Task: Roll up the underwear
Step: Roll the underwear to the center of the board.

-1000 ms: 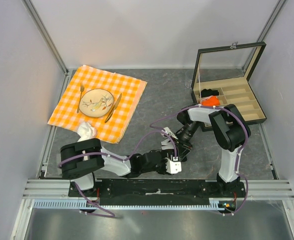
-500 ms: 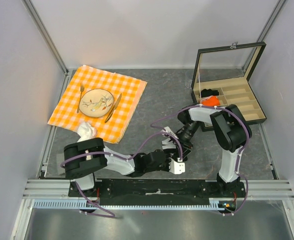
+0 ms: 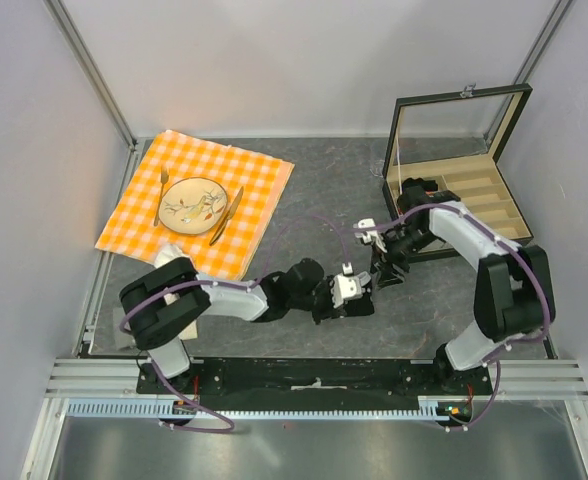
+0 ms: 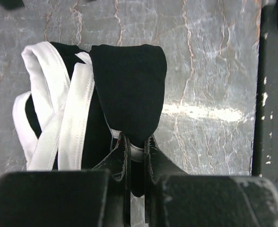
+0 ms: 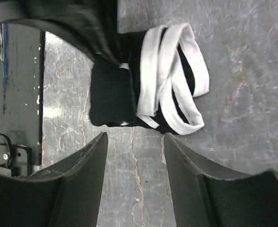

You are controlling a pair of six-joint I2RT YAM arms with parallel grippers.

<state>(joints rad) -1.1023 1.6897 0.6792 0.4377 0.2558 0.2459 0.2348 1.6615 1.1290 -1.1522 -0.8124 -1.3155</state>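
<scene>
The underwear [image 4: 125,90] lies bunched on the grey table, black fabric with its white waistband [image 4: 73,118] looped to the left. My left gripper [image 4: 135,146] is shut on its near black edge, a bit of white trim pinched between the fingers. In the right wrist view the underwear [image 5: 143,90] lies just beyond my right gripper [image 5: 135,142], which stands open over bare table and touches nothing. Seen from the top, both grippers, left [image 3: 364,290] and right [image 3: 386,262], meet mid-table and mostly hide the garment.
An open wooden box with compartments [image 3: 474,200] stands at the back right, close behind the right arm. An orange checked cloth [image 3: 199,205] at the back left carries a plate [image 3: 194,203], a fork and a knife. A crumpled white napkin [image 3: 171,258] lies by its near edge.
The left gripper closed on the underwear. The right gripper let go, opened and drew back; the right arm swung out to the right.
</scene>
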